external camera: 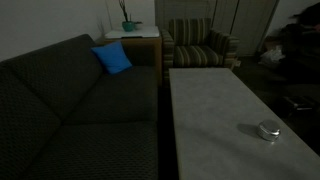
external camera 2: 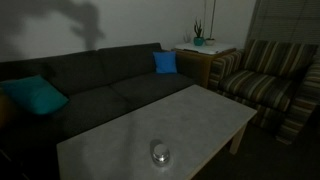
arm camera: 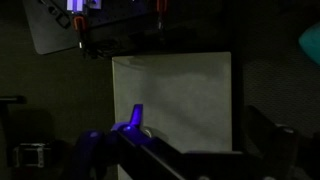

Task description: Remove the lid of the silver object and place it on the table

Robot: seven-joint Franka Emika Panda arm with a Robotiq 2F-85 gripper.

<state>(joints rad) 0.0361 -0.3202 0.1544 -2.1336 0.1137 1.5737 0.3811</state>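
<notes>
The silver object point(external camera: 268, 130) is a small, low, shiny round container standing near one end of the pale grey table point(external camera: 215, 105); both exterior views show it point(external camera 2: 160, 154) on the table point(external camera 2: 170, 125). Its lid point(external camera: 268, 126) lies on top, hard to tell apart in the dim light. The arm does not show in either exterior view. In the wrist view my gripper point(arm camera: 200, 118) is open high above the table point(arm camera: 190, 85), one finger point(arm camera: 137, 114) lit purple. A small pale spot beside that finger may be the silver object.
A dark sofa point(external camera: 80, 110) runs along the table with a blue cushion point(external camera: 112, 58) and a teal cushion point(external camera 2: 35, 96). A striped armchair point(external camera 2: 265, 85) stands at the far end. Beside it a wooden side table point(external camera: 133, 38) carries a plant.
</notes>
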